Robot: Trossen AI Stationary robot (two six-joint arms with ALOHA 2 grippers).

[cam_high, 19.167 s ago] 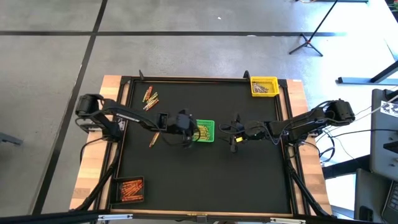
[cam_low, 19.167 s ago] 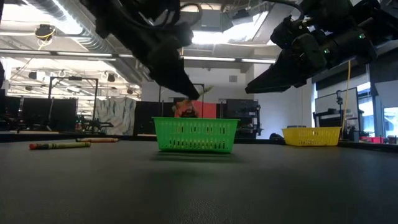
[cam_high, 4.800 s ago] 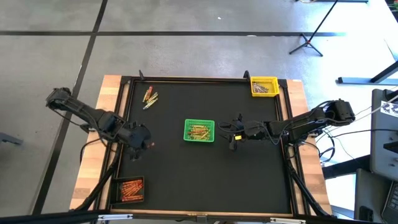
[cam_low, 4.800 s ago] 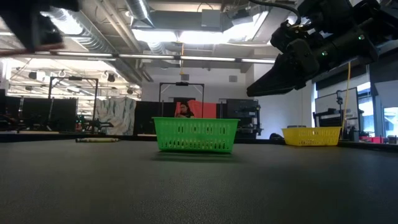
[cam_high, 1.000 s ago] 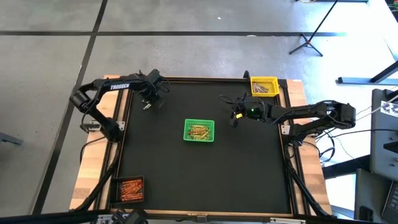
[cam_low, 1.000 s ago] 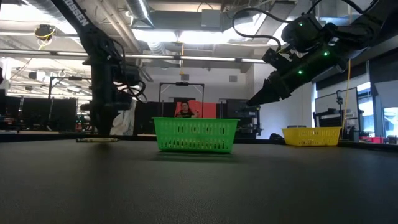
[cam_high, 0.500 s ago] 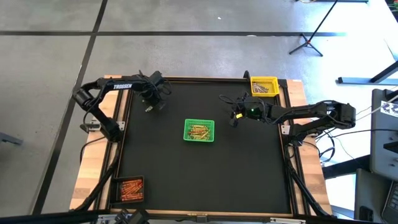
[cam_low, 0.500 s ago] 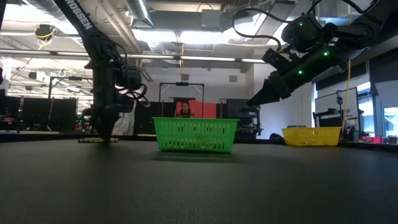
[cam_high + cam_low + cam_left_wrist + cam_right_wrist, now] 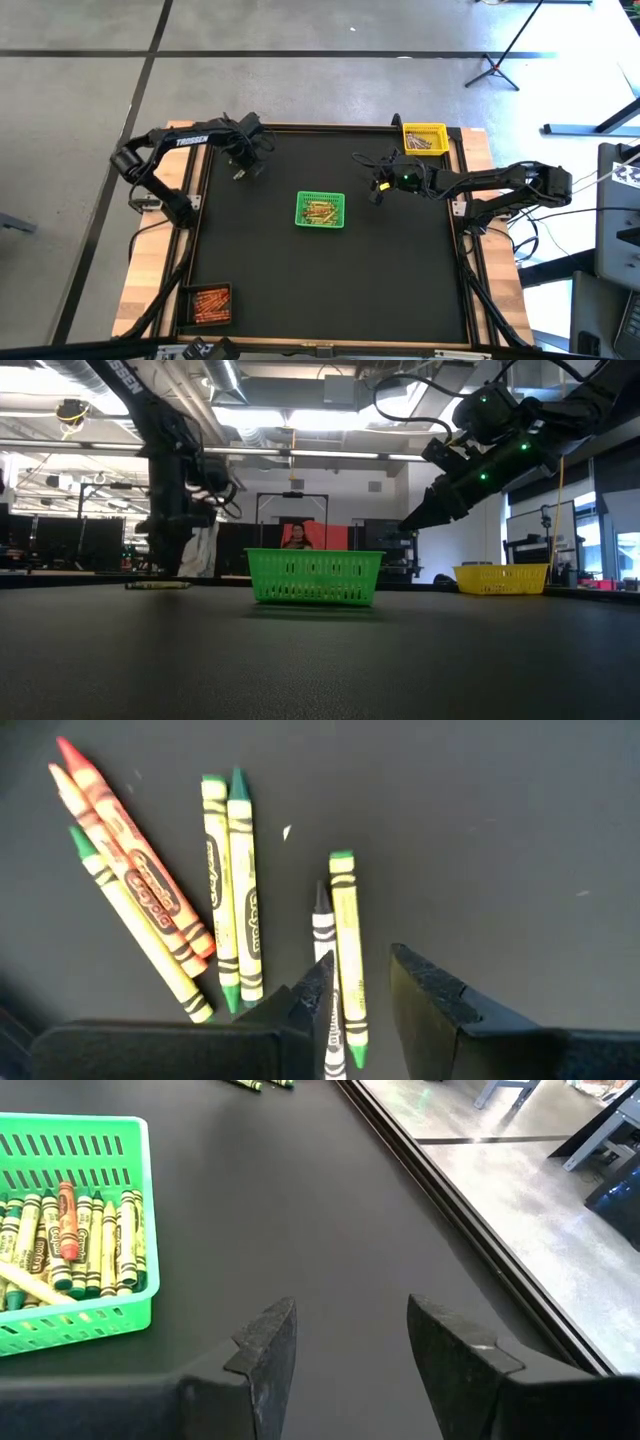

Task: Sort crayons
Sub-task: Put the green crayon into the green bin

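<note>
Since half second ago: my left arm elbow shifted slightly; left gripper (image 9: 355,985) unmoved over loose crayons (image 9: 228,890) at table 11 o'clock. Jaws parted, nothing grasped, straddling one yellow-green crayon (image 9: 345,955) — I judge pre-grasp alignment, grey neighbour touching alongside complicates pick. Right gripper (image 9: 350,1335) parked released, empty, at 1 o'clock of green basket (image 9: 321,210), clear of drop path. Sorted crayons lie in basket.

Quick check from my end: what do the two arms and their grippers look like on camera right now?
Both arms are dark, jointed and slim, with black cables looped along them. The left arm carries white lettering on its upper link. The right arm shows small green lights near its wrist. The left gripper and the right gripper each have two blocky, matte black fingers with angled tips.
</note>
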